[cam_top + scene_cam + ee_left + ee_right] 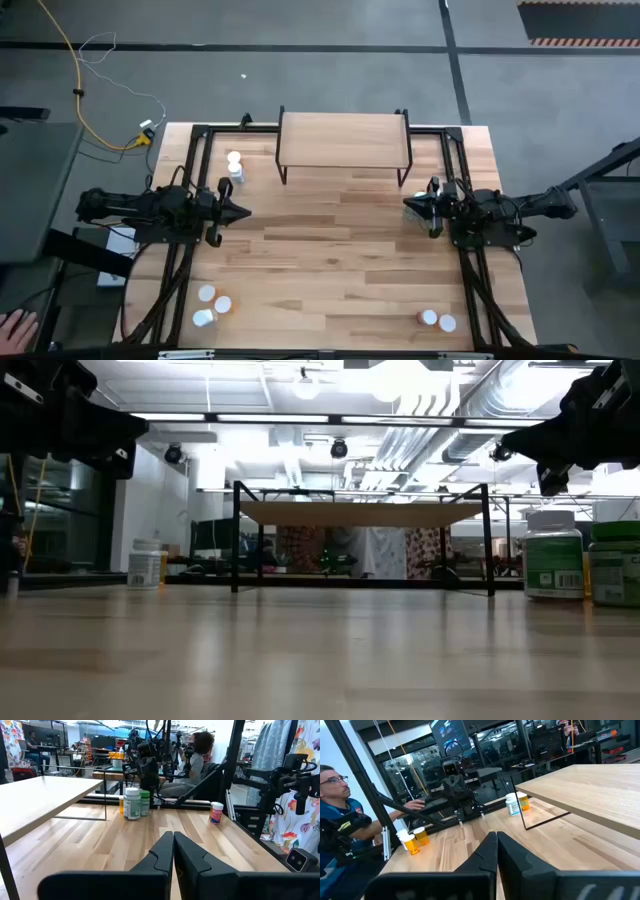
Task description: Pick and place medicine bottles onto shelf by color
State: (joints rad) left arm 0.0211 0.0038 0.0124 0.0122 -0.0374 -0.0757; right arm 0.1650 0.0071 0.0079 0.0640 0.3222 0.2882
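- Left tool (243,211) at the bench's (340,270) 9 o'clock edge, clenched on nothing.
- Right tool (408,205) at 3 o'clock, clenched, empty.
- Shelf (344,139) at 12 o'clock, bare.
- Bottles (235,166) near its left end; others (212,305) at 7 o'clock and more (437,320) at 5 o'clock.

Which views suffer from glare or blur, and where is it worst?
Low view: ceiling lights blow out the top, and the near tabletop is soft, while the shelf is backlit and dim. Right wrist view: bright glass behind. Both wrist views: the near fingers are soft and dark. High view: evenly lit.
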